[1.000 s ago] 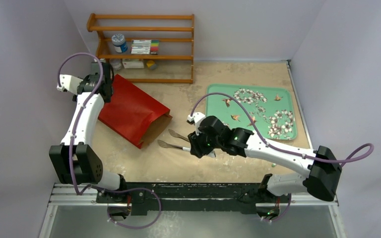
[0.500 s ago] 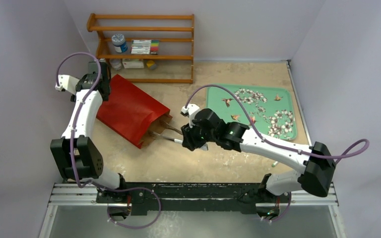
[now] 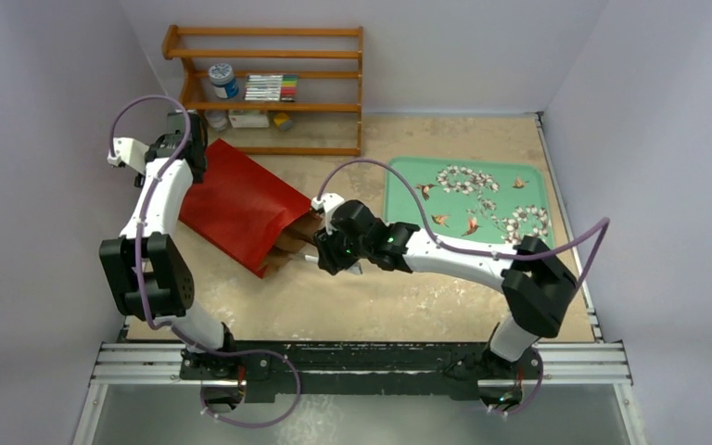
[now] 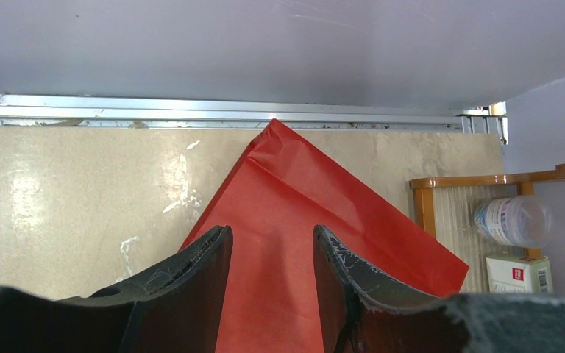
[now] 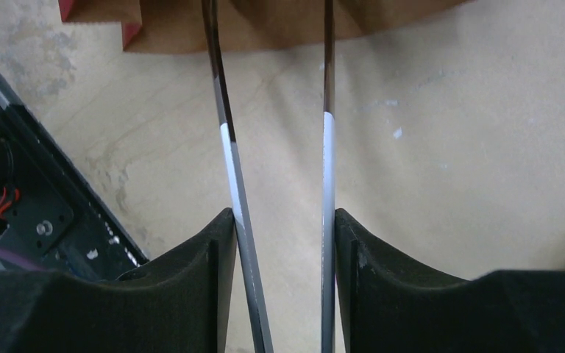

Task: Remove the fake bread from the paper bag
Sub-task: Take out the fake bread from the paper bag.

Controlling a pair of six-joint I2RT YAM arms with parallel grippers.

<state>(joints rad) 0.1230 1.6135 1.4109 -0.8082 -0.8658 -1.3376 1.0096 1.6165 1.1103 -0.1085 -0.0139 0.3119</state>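
Note:
The red paper bag (image 3: pixel 241 204) lies on its side, its brown mouth (image 3: pixel 298 236) facing right. My left gripper (image 3: pixel 192 153) is at the bag's closed far end. In the left wrist view its fingers (image 4: pixel 206 257) stand apart above the red paper (image 4: pixel 272 279) with nothing between them. My right gripper (image 3: pixel 331 252) is shut on metal tongs (image 5: pixel 228 162). The tong arms run forward into the bag's kraft mouth (image 5: pixel 301 22). The fake bread is hidden.
A wooden shelf (image 3: pixel 264 88) with a jar, markers and small boxes stands at the back, just behind the bag's far end. It also shows in the left wrist view (image 4: pixel 485 180). A green patterned tray (image 3: pixel 399 167) lies at the right.
My right arm moved left with the tongs, and their tips went from outside the bag into its mouth. My left gripper stayed at the bag's far end.

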